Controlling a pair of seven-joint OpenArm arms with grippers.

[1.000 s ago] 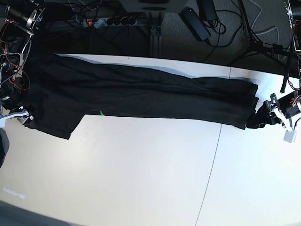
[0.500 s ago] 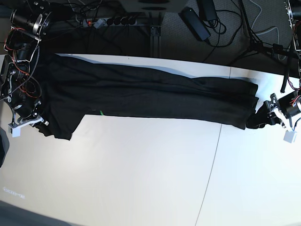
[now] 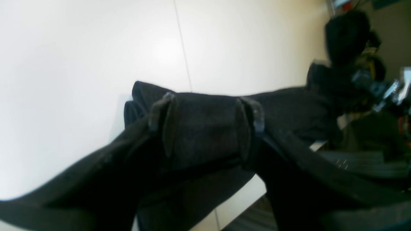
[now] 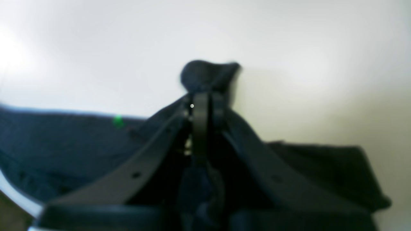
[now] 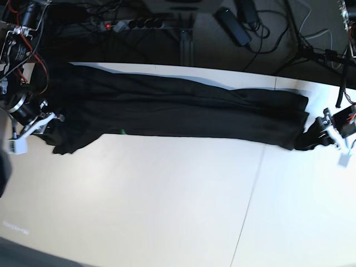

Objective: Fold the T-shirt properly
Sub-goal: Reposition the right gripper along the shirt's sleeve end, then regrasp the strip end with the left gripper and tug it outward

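The black T-shirt [image 5: 178, 111] lies stretched in a long band along the far side of the white table [image 5: 167, 206]. A small green bit of its print [image 5: 122, 132] shows at the near hem. My right gripper [image 5: 49, 123] is shut on the shirt's left end; in the right wrist view its fingers [image 4: 200, 109] pinch a tuft of the cloth [image 4: 208, 72], with the green print [image 4: 118, 121] to the left. My left gripper [image 5: 312, 139] is part open at the shirt's right end, holding nothing; in the left wrist view the cloth [image 3: 202, 134] lies beyond and below its parted fingers [image 3: 160, 115].
A seam [image 5: 250, 189] runs across the table right of the middle. Behind the far edge are a power strip [image 5: 133, 23], cables and a stand [image 5: 303, 53] on the dark floor. The other arm's body [image 3: 346, 64] shows at the right of the left wrist view.
My right gripper has moved up and away from the near side with the shirt's left end, drawing the hanging sleeve corner in. My left gripper has stayed almost still.
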